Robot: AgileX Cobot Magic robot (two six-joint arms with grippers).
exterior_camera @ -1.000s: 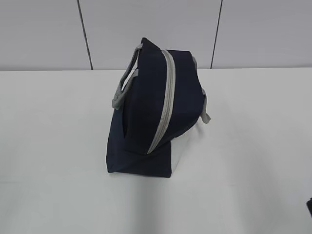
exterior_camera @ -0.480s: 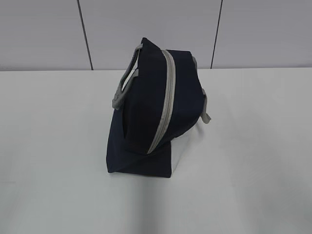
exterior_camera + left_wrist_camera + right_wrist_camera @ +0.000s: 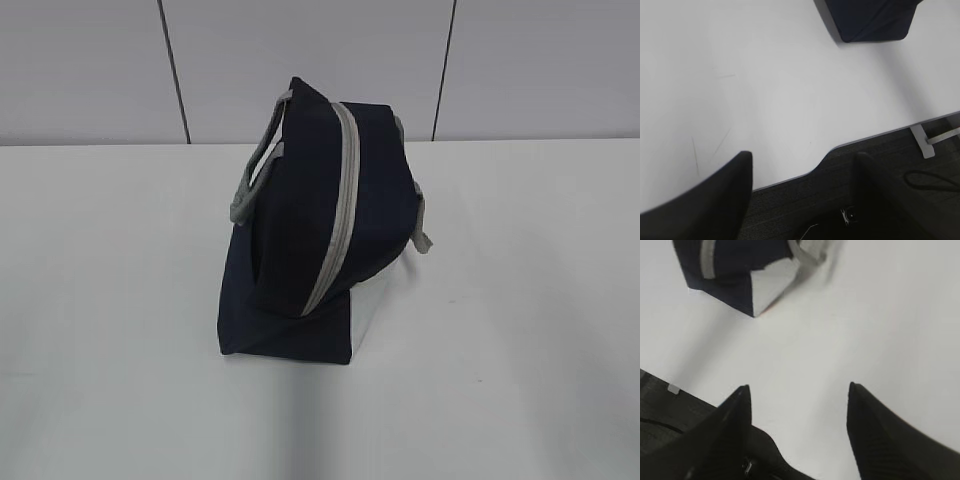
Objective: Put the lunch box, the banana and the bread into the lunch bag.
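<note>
The lunch bag (image 3: 310,220) stands in the middle of the white table, navy with a white side panel (image 3: 365,310). Its grey zipper (image 3: 340,210) runs over the top and looks closed, and grey handles (image 3: 250,190) hang at both sides. Neither gripper shows in the exterior view. In the left wrist view my left gripper (image 3: 800,162) is open and empty above the table's front edge, with a bag corner (image 3: 870,20) far off. In the right wrist view my right gripper (image 3: 797,392) is open and empty over bare table, the bag (image 3: 725,265) beyond it. The lunch box, banana and bread are out of view.
The white table (image 3: 120,300) stretches around the bag, with a grey panelled wall (image 3: 80,70) behind it. In the left wrist view, the table's front edge (image 3: 790,176) has a curved cut-out, and below it are dark floor, a table leg (image 3: 922,142) and a cable (image 3: 930,180).
A dark tip at the lower right edge of the exterior view one second ago has gone out of view. The bag has not moved.
</note>
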